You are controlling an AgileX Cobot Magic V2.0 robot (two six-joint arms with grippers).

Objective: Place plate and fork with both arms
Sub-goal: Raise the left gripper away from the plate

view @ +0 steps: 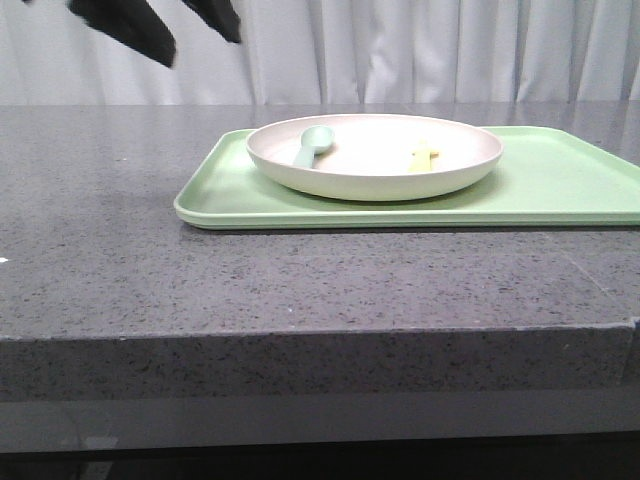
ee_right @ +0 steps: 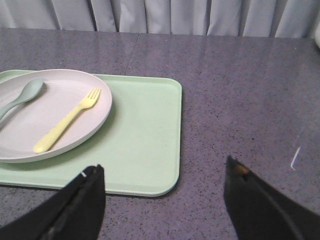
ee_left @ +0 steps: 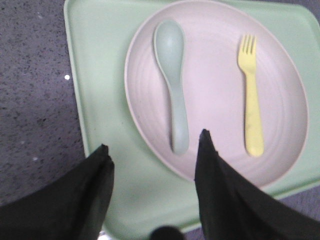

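Left gripper (ee_left: 152, 150): jaws part open, nothing between them; hangs above the tray's near-left part, one finger (ee_left: 215, 175) over the plate rim.
Right gripper (ee_right: 162, 187): jaws spread wide, empty; over grey counter (ee_right: 240, 80) and the tray's right corner.
Plate (view: 375, 160): sits on the tray, toward its left half.
Fork (ee_left: 251, 95): lies flat inside the plate, at 3 o'clock of plate centre in the front view, tines pointing away from the robot.
Spoon (ee_left: 172, 75): in the plate at 9 o'clock, parallel to the fork, well apart from it.
Tray (view: 560, 185): light green, flat on the counter.
Backdrop: pale curtain (view: 420, 50).
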